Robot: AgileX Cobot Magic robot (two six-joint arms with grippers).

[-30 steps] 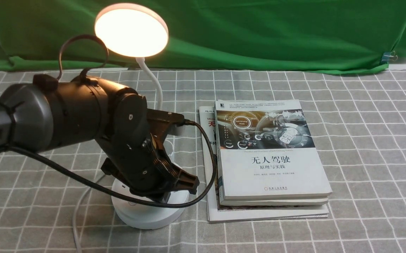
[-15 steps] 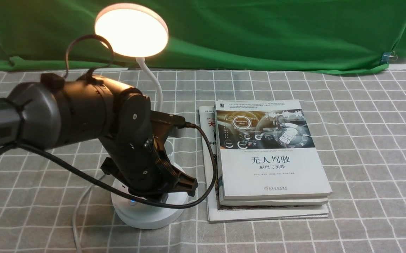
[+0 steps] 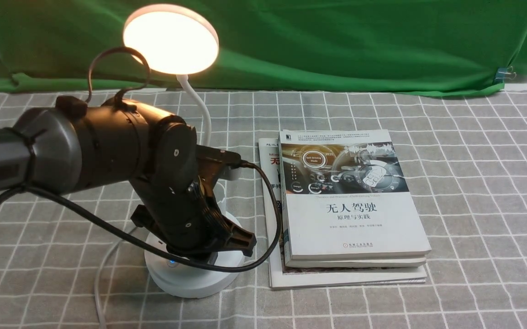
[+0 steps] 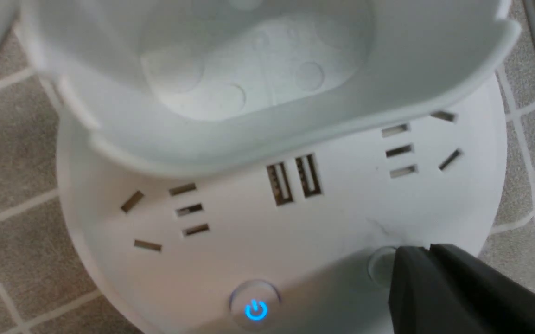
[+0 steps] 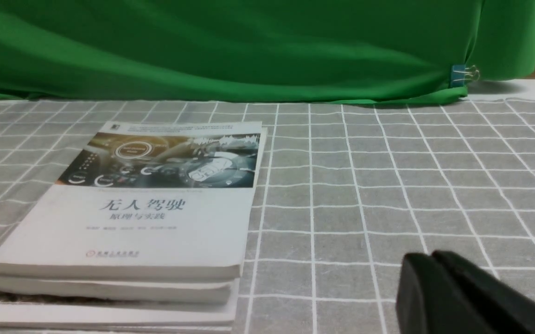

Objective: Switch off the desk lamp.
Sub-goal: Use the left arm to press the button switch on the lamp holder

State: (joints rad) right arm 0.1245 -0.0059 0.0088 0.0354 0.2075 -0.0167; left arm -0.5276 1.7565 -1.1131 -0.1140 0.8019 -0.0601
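**Wrong-button risk**

Nearest, on the worktop, front left: desk lamp base. Left tool, tips pinched closed, at the plain button, beside the blue-lit power button. Farther back, head lit: possibly pressing the wrong button, or slipping off.

The grey checked table bears the desk lamp directly under the left gripper, and a book stack, perhaps three, to its right.
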